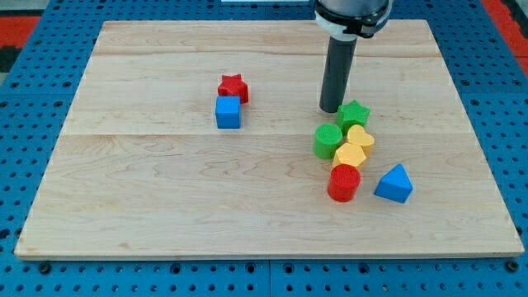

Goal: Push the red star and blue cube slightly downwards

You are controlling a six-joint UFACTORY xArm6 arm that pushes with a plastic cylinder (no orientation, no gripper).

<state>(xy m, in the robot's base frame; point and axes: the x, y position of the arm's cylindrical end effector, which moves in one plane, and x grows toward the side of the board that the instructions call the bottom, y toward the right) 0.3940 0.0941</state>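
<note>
1. 1 wooden board (165, 181) fills most of the view and lies on a blue pegboard surface (33, 165).
2. 1 dark rod (339, 73) comes down from the view's top, right of centre; it carries no claw, so nothing opens, closes or holds anything. My tip (332, 110) rests on the board just at the view's left of the green star, at its upper edge; whether they touch I cannot tell.
3. 2 task blocks sit together left of centre, in the upper half of the board: the red star (233, 87) above and the blue cube (228, 112) directly below it, touching or nearly so. Both are well apart from my tip, toward the view's left.
4. 6 other blocks cluster at the right, below my tip. The green star (354, 113) is at the top, with the yellow heart (360, 137) just below it.
5. 1 green cylinder (327, 140) stands at the cluster's left edge, beside the yellow hexagon (350, 155).
6. 1 red cylinder (344, 182) stands just below the hexagon, and the blue triangle block (394, 183) lies to its right, slightly apart.
</note>
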